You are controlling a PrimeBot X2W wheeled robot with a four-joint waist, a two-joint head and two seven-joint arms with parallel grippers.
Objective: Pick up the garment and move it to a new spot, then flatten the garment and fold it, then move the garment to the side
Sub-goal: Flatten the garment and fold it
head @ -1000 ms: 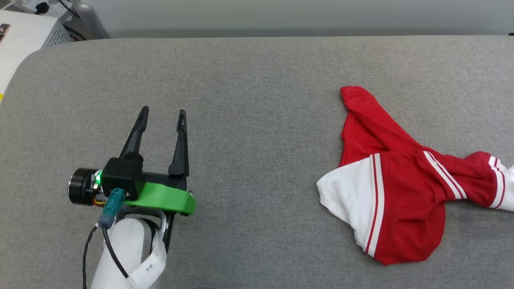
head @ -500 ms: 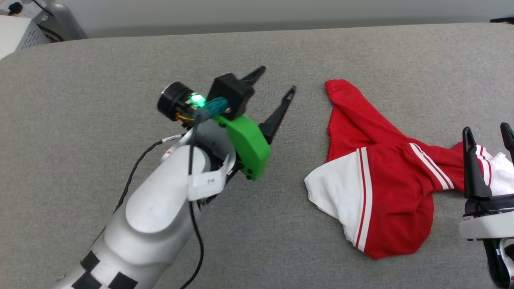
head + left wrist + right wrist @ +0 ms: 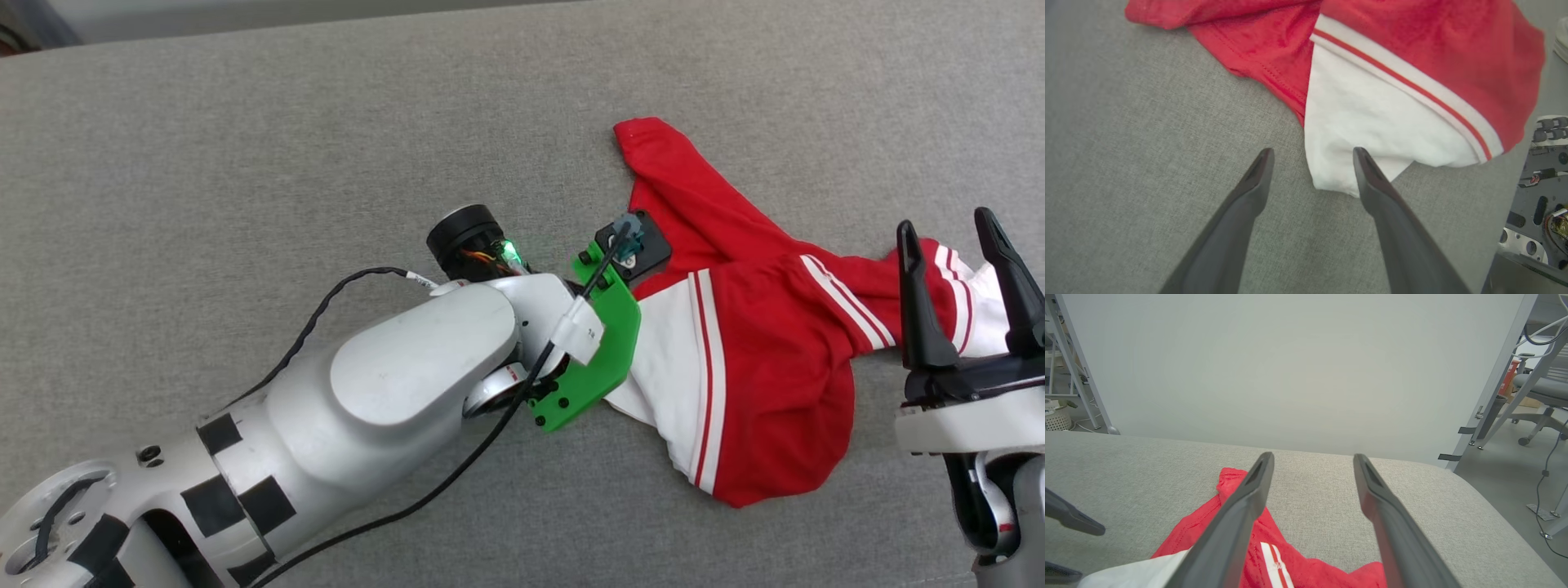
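Garment (image 3: 759, 384) lay crumpled on the counter (image 3: 245, 163). Left pincer (image 3: 1312, 150) stood wide, straddling the white sleeve (image 3: 1363, 122) edge. Right pincer (image 3: 944, 220) stood wide and empty near the garment's right end. Advised: lower fully and close on the sleeve fabric before lifting.

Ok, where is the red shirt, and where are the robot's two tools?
red shirt (image 3: 775, 392), head view, on its red middle part.
left tool (image 3: 1313, 150), left wrist view, midway between its open fingertips.
right tool (image 3: 944, 219), head view, midway between its open fingertips.
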